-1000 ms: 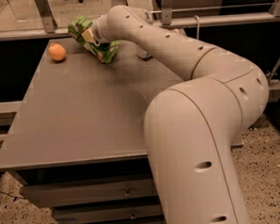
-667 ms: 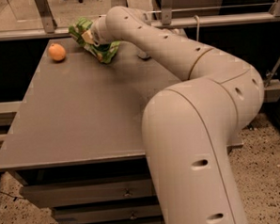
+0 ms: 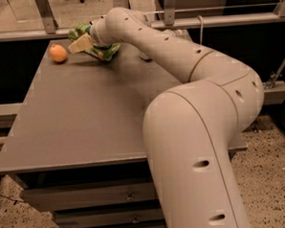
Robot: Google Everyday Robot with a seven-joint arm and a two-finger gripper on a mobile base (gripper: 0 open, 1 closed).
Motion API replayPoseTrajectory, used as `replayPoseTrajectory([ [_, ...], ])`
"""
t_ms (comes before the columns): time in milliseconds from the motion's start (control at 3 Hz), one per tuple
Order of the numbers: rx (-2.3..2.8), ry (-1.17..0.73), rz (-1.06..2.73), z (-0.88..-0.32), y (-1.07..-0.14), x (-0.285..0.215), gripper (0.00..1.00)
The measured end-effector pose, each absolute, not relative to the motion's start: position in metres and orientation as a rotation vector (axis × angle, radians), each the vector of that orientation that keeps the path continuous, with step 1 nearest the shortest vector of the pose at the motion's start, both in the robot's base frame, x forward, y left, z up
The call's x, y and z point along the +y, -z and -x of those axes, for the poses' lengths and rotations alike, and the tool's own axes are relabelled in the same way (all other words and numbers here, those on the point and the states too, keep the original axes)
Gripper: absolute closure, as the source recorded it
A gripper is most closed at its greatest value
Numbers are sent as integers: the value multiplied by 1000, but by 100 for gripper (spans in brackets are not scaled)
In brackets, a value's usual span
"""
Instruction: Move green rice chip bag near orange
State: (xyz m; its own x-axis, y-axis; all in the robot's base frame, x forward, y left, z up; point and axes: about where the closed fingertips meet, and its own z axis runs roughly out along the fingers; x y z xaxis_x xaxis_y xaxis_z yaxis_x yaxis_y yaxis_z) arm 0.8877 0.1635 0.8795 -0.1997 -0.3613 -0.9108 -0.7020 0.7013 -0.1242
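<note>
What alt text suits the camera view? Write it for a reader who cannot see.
A cream robot arm reaches across a grey table, its claw at a green bag by the far edge. An orange lies a little to the picture's left of the bag, apart from it.

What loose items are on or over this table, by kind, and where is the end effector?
Bag: 1
Orange: 1
Total: 2
End effector: at the bag, over the far end of the table.
</note>
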Motion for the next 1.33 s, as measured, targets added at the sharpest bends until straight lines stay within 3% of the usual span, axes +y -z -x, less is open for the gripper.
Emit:
replayPoseTrajectory([
  [667, 1764, -404, 853, -872, -888, 158, 0],
  [1333, 1624, -331, 941, -801, -906, 97, 0],
])
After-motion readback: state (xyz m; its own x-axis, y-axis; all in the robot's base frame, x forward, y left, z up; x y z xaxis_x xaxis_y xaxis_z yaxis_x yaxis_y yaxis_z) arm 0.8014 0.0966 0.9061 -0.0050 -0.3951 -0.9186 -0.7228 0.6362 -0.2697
